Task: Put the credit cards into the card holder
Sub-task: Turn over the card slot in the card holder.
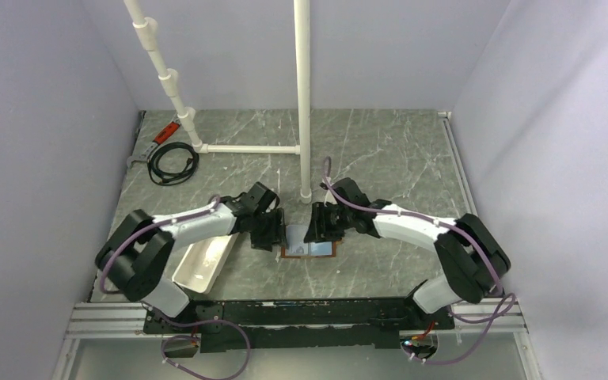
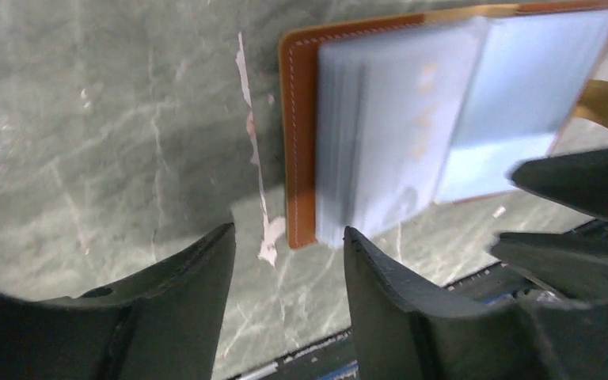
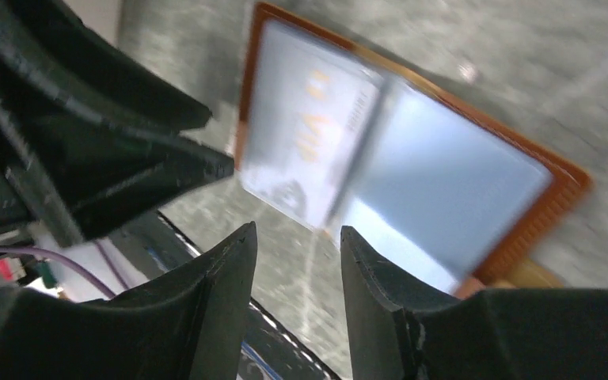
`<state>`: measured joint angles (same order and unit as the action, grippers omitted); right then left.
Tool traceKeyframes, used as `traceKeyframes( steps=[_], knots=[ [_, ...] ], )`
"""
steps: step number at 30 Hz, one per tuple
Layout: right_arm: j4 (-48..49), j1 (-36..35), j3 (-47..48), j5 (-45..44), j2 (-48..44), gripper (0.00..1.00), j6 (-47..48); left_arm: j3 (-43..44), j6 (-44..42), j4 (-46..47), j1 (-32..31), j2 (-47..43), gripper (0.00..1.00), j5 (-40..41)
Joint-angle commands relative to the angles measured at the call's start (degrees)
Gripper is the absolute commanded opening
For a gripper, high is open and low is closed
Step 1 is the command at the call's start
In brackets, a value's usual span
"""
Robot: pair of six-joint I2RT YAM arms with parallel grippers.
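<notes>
On the left of the desk lies a long white tray. Just to its right the left hand hangs low with its jaws apart and nothing between them, aimed at the left end of the card holder. The holder lies flat and opened face up under the right hand, near the front middle of the desk. Its long axis runs left to right, roughly along the desk's near edge. Its pale blue plastic sleeve pages lie side by side across its face, their long sides running across the holder's. At the left end their edges look fanned and seem to overhang the brown border toward the near side. Blur hides whether any card sits in a pocket. On the right, the right hand is also spread and empty, over the holder's middle. The step looks like seating the cards. The next move probably calls for one hand to steady the holder while the other nudges the overhanging edges square and inward.
</notes>
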<state>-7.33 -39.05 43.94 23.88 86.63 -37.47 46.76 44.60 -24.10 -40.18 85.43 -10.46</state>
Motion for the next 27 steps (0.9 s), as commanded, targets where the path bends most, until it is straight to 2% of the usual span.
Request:
traceKeyframes(
  steps=[1,3,6,10,14,20,22,27],
  knots=[
    [-8.09,1.73,-2.77,-8.76,-7.01,0.46,5.09,2.77,-1.25,6.75,-0.8,5.47,0.56,-1.61],
    [-9.15,2.64,-3.57,-9.38,-8.12,0.46,5.9,3.87,-0.66,7.32,-1.21,8.39,0.44,-1.39],
    [-8.87,2.75,-4.12,-8.62,-8.4,0.45,6.29,4.34,0.15,7.62,-1.46,10.85,0.33,-0.39],
    [-7.07,2.75,-4.44,-7.46,-8.52,0.42,6.2,5.07,0.64,7.14,-1.47,13.67,0.23,0.29],
    [-5.61,2.79,-4.02,-7.04,-7.5,0.39,6.46,4.87,1.46,7.09,-1.46,14.42,0.18,0.71],
    [-6.11,2.75,-2.18,-9.49,-4.31,0.31,7.01,4.87,1.53,6.0,-1.48,14.67,0.17,0.52],
    [-5.9,2.76,-1.85,-9.15,-4.1,0.3,7.06,4.23,1.48,5.9,-1.43,13.12,0.22,0.02],
    [-5.33,2.75,-1.82,-9.17,-4.87,0.2,6.57,5.23,0.07,2.67,-1.47,6.4,0.45,0.54]
  ],
)
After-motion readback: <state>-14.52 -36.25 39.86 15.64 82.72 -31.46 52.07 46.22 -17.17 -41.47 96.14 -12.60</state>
